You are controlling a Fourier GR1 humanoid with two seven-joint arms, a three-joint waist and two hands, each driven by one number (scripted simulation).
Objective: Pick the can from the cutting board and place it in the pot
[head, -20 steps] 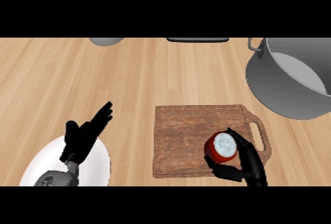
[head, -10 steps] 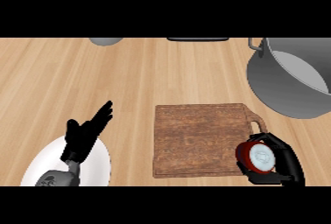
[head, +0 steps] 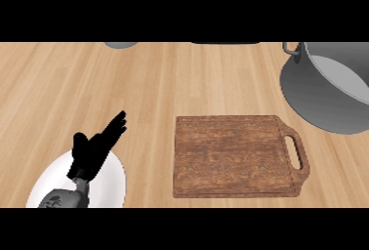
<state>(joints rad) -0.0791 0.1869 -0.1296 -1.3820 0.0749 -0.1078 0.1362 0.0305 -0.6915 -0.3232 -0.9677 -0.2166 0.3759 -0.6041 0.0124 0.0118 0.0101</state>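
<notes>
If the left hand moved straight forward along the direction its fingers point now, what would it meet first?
Probably nothing: the left hand points up and slightly right over bare counter, passing left of the cutting board. Its height is unclear.

L hand [head: 97, 149] rests open at lower left, fingers straight, pointing up & slightly right, grey forearm [head: 63, 197] below it. R hand not visible.
</notes>
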